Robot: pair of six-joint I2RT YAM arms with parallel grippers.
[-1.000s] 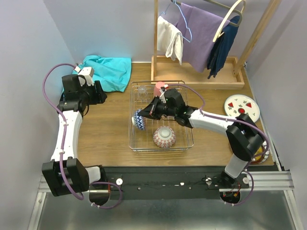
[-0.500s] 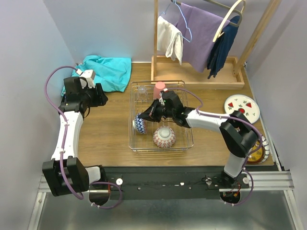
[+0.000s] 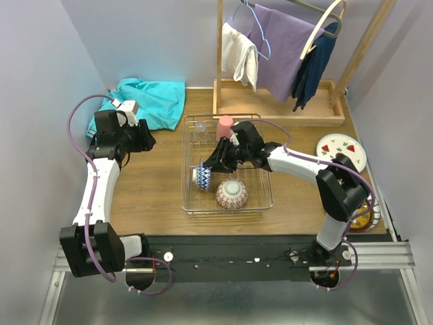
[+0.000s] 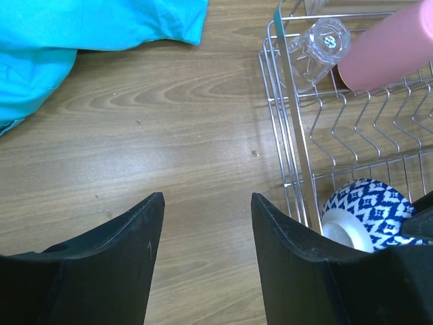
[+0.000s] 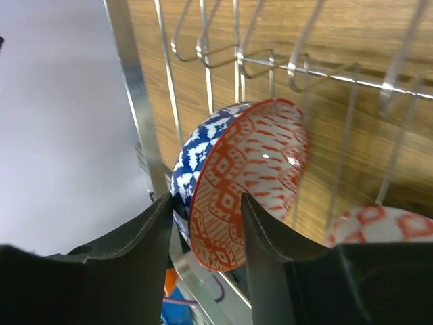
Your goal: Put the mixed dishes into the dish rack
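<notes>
The left gripper hangs spread and empty over the table, the dish rack just right of its fingers. Inside the rack, beyond those fingertips, sit the small clear glass and the pink cup. The right gripper has let go of the rim of the blue-patterned bowl, stood on edge by the rack's left wall, with the pink-patterned bowl just beside its fingers. Four dishes are in, then. The white plate and the striped-rim plates lie well apart from both grippers, not yet loaded.
</notes>
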